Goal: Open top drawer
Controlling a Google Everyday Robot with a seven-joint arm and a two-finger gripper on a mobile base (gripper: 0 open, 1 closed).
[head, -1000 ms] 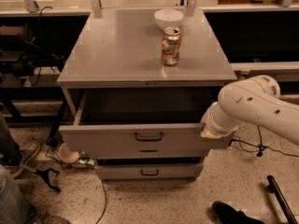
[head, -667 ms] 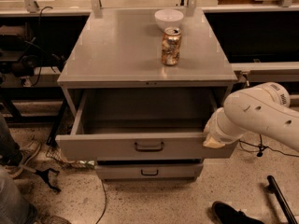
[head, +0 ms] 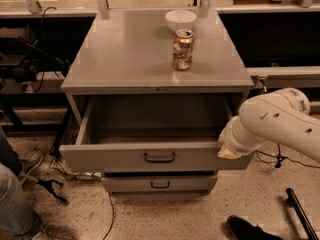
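1 jeans-clad leg (head: 12,206) fills the lower left corner, beside black cables (head: 47,186) on the speckled floor. To its right stands a grey cabinet (head: 75,101). On its flat surface (head: 125,59), toward the back right, a white bowl (head: 180,20) sits just behind an upright drink can (head: 183,50).

Under that surface the top drawer (head: 110,157) is pulled well out, its deep box exposed and its front panel carrying 1 small dark handle (head: 160,157) at the centre. Below it, 1 shallower lower drawer (head: 185,183) is shut.

From the right edge, the white arm (head: 280,119) reaches down and leftward, bending at the wrist. The gripper (head: 227,153) presses against the right end of the top drawer's front panel. Its jaws are hidden behind the wrist, so I cannot tell how they stand. A dark shoe (head: 250,229) lies at the bottom right.
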